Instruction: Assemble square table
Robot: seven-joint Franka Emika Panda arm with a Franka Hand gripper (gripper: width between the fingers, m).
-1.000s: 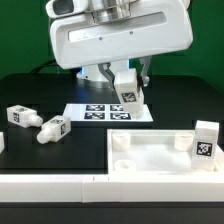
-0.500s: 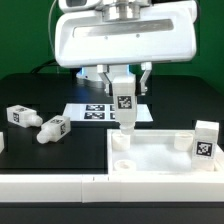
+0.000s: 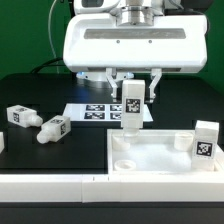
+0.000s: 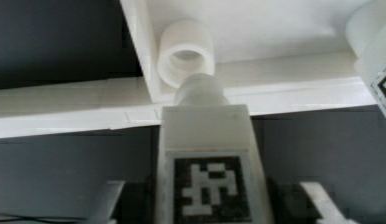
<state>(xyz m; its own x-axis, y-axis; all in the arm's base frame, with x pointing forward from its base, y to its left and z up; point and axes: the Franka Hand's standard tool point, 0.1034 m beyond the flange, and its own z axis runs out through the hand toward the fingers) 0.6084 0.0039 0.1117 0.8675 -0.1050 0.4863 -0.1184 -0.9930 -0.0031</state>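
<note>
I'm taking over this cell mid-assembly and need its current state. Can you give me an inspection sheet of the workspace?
Surface: black table; white border bar along its near edge.
Job's things: square tabletop lies flat, sockets up. Held leg is upright over a corner socket; contact unclear. Outer lying leg and inner lying leg are at the exterior view's left. Standing leg is at the tabletop's right side.
Clutter: nothing seen; only the marker board.
Grippers: gripper shut on the held leg.
Cables: some behind the robot, at the exterior view's upper left.
Surroundings: green backdrop.
</note>
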